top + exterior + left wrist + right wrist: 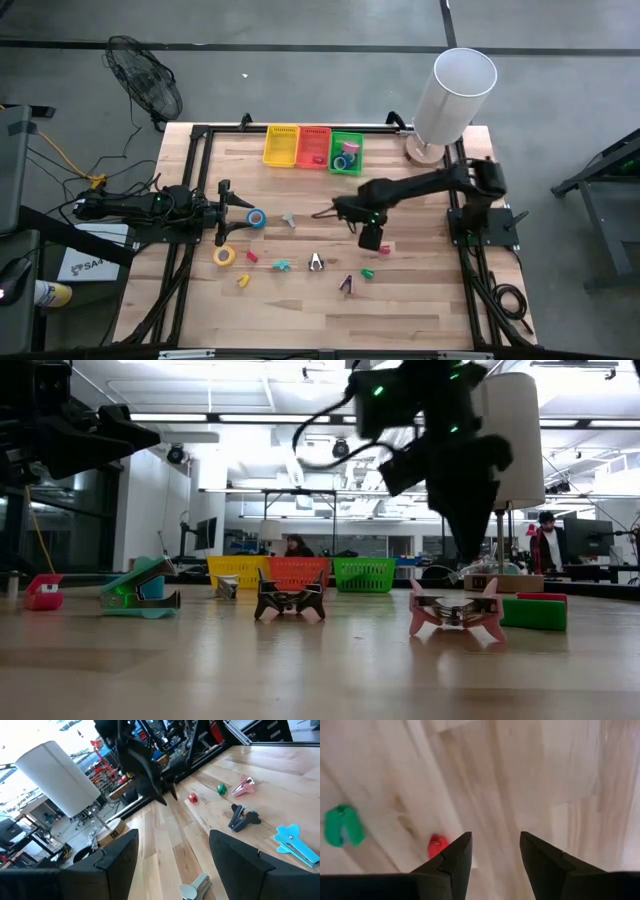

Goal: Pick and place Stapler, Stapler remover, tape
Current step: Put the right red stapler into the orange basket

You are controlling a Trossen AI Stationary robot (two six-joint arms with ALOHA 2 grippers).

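Over the middle of the wooden worktop (420, 300), the right gripper (495, 851) hangs empty with fingers spread, evidently between placements, beside a small red stapler (436, 845) it must next descend on, while the left gripper (172, 857), spread, waits above the blue tape roll (257, 218) near the left edge.

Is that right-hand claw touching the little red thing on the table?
Apart. The right wrist view shows the right gripper open and empty, with bare wood between its fingertips and the red item lying off to one side below them.

Blue tape roll (257, 218) flat near left edge, yellow tape roll (224, 256) just below, pink stapler remover (456, 613) upright
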